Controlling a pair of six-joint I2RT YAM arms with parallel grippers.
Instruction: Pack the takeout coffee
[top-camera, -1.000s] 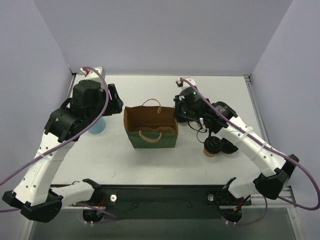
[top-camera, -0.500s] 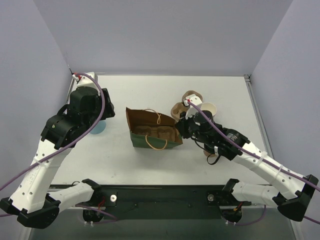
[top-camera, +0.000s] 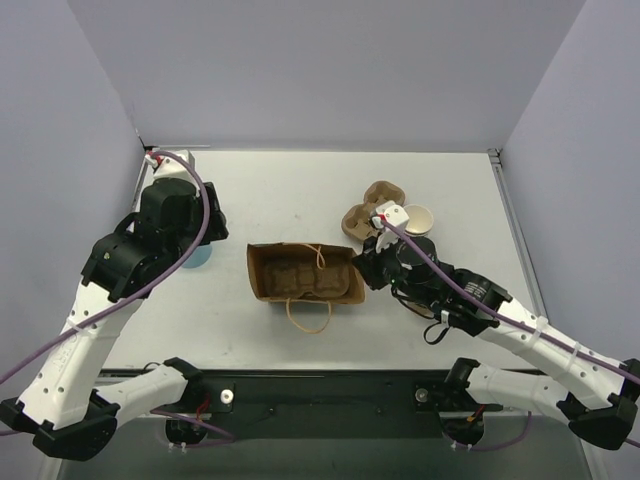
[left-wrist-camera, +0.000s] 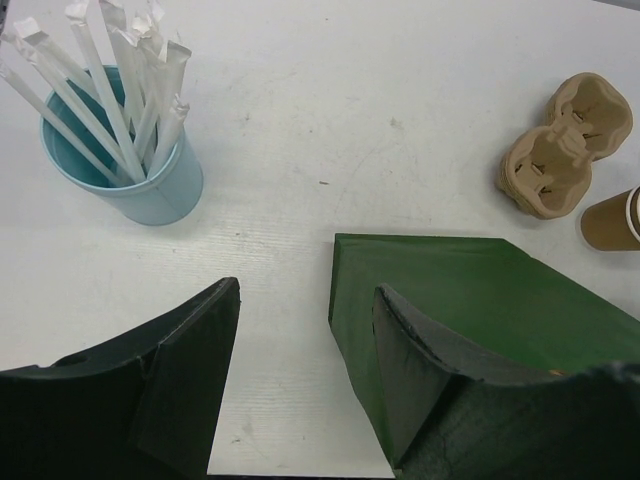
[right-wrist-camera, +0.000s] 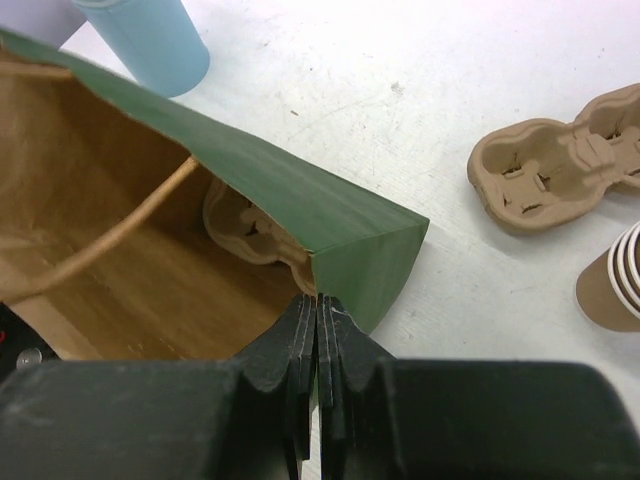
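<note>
The takeout coffee is mostly hidden under my right arm. A paper bag (top-camera: 305, 272), green outside and brown inside, stands mid-table with its mouth open upward. A tan pulp cup carrier (right-wrist-camera: 250, 230) lies inside it. My right gripper (right-wrist-camera: 318, 300) is shut on the bag's right rim at a corner, where green side (right-wrist-camera: 290, 190) and brown lining meet. My left gripper (left-wrist-camera: 308, 290) is open and empty above the table, just off the bag's green left wall (left-wrist-camera: 470, 300).
A light blue cup of wrapped straws (left-wrist-camera: 125, 150) stands left of the bag. Stacked pulp carriers (top-camera: 368, 210) and a stack of unlidded tan cups (top-camera: 418, 217) sit right and behind the bag. The right arm stretches across the right front of the table.
My right gripper stayed shut on the bag's right rim, and the arm now reaches in from the right front. The bag tipped and shifted forward, its mouth facing up more. The left arm barely moved.
</note>
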